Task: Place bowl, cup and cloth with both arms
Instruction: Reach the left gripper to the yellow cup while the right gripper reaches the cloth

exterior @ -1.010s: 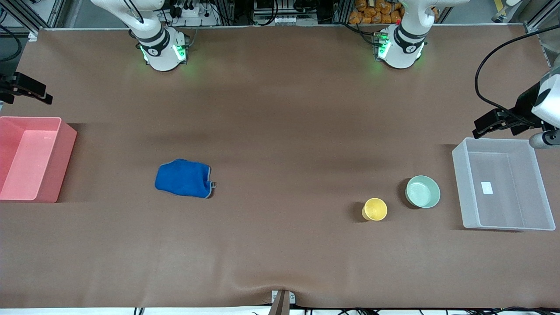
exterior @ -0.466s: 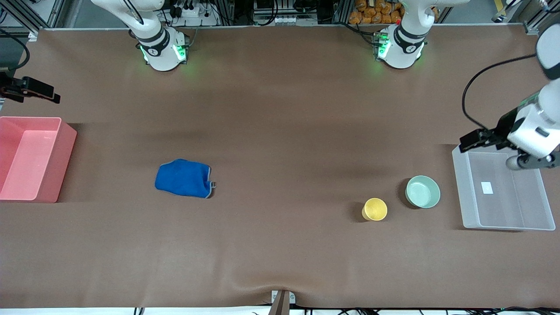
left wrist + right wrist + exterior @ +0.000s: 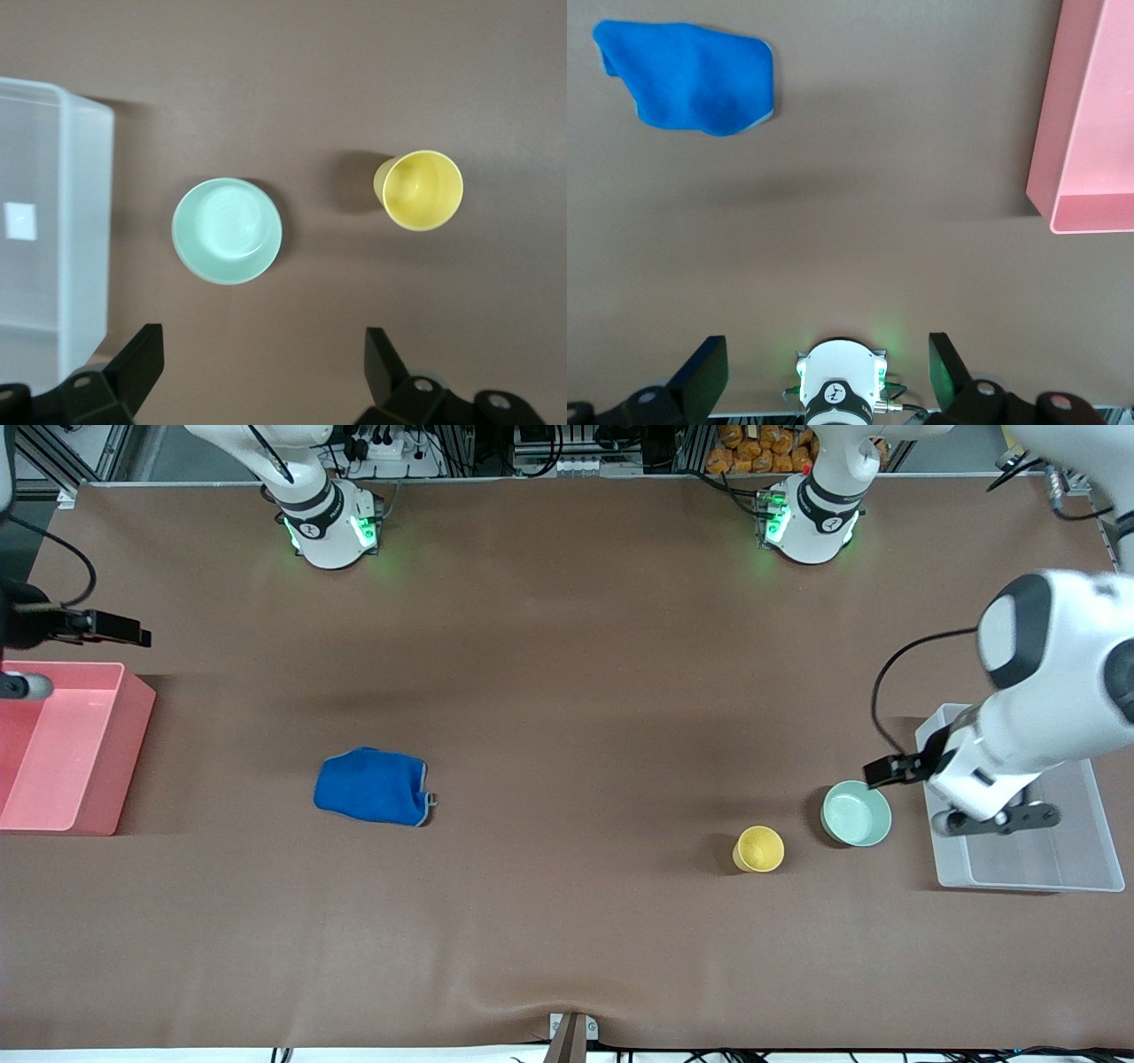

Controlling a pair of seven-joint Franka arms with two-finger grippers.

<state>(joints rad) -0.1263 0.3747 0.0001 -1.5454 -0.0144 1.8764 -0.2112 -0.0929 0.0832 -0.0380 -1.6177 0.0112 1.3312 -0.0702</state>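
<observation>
The mint-green bowl point(image 3: 856, 812) stands beside the clear bin, and the yellow cup point(image 3: 759, 849) stands beside the bowl, slightly nearer the front camera. Both show in the left wrist view, the bowl point(image 3: 227, 230) and the cup point(image 3: 423, 189). The blue cloth point(image 3: 372, 786) lies toward the right arm's end and also shows in the right wrist view point(image 3: 691, 75). My left gripper point(image 3: 998, 818) hangs open and empty over the clear bin's edge beside the bowl point(image 3: 263, 335). My right gripper point(image 3: 106, 635) is open and empty over the table behind the pink bin point(image 3: 826, 343).
A clear plastic bin point(image 3: 1028, 886) stands at the left arm's end, its wall in the left wrist view point(image 3: 84, 221). A pink bin point(image 3: 115, 762) stands at the right arm's end point(image 3: 1085, 133). The right arm's base point(image 3: 837, 381) shows between the right jaws.
The left arm has swung down over the clear bin toward the bowl. The right gripper has come down slightly behind the pink bin. Bowl, cup and cloth have not moved.
</observation>
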